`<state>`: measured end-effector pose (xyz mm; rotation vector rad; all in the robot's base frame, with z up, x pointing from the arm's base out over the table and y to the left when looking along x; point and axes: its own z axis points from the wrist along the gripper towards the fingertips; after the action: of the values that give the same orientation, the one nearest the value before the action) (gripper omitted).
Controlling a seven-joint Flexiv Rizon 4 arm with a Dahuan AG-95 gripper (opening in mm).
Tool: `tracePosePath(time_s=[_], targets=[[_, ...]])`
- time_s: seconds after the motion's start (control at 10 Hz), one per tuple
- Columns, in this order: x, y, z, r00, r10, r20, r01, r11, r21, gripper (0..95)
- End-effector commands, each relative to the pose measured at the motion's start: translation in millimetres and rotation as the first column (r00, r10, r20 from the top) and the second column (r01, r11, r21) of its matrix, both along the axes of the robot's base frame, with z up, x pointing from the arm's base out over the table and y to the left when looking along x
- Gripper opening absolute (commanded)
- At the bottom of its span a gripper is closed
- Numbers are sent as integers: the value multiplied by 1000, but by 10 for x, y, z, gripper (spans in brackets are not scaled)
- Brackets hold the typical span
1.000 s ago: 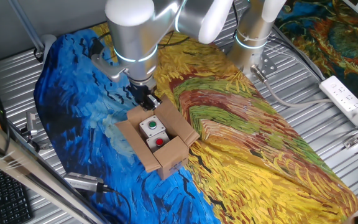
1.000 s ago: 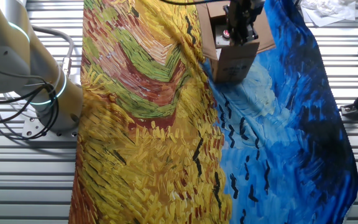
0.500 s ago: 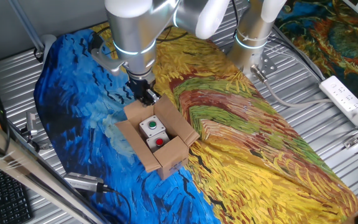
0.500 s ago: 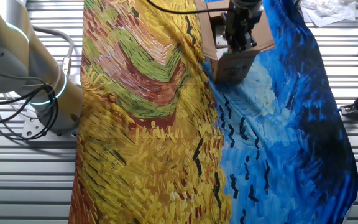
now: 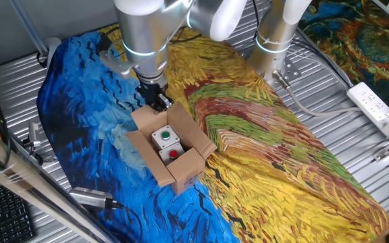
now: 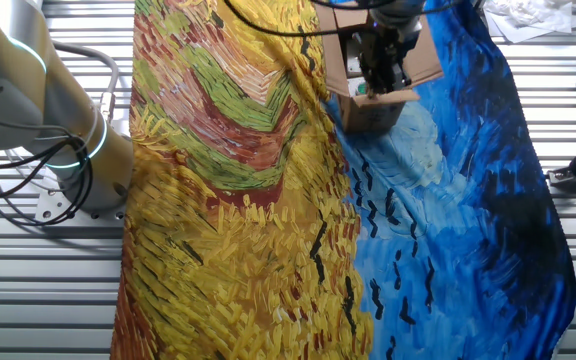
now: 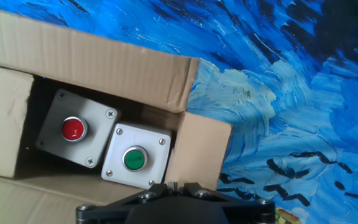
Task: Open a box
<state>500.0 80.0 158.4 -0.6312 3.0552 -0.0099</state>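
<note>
We see the gripper [image 5: 157,101] just above the far end flap of the cardboard box [image 5: 173,152]; whether its fingers are apart or together we cannot tell. The box stands below it on the painted cloth [image 5: 262,148], all flaps folded out. Inside lie two grey units, one with a green button [image 7: 133,158] and one with a red button [image 7: 73,129].

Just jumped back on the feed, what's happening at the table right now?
The arm's end effector sits at the far end flap of the small brown cardboard box, which lies on the blue and yellow painted cloth. The flaps are folded out, and two grey units with a green button and a red button show inside. Whether the fingers grip the flap cannot be told.
</note>
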Motion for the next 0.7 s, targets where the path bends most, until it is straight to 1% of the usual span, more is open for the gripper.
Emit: tracePosePath(time_s=[0.1, 0.4, 0.7], targets=[[23, -8, -49, 1000, 5, 4, -5, 1000, 1, 0], [52, -27, -147, 1000, 11, 11, -11, 1000, 2, 0], [74, -37, -210, 1000, 16, 18, -16, 1000, 1, 0]])
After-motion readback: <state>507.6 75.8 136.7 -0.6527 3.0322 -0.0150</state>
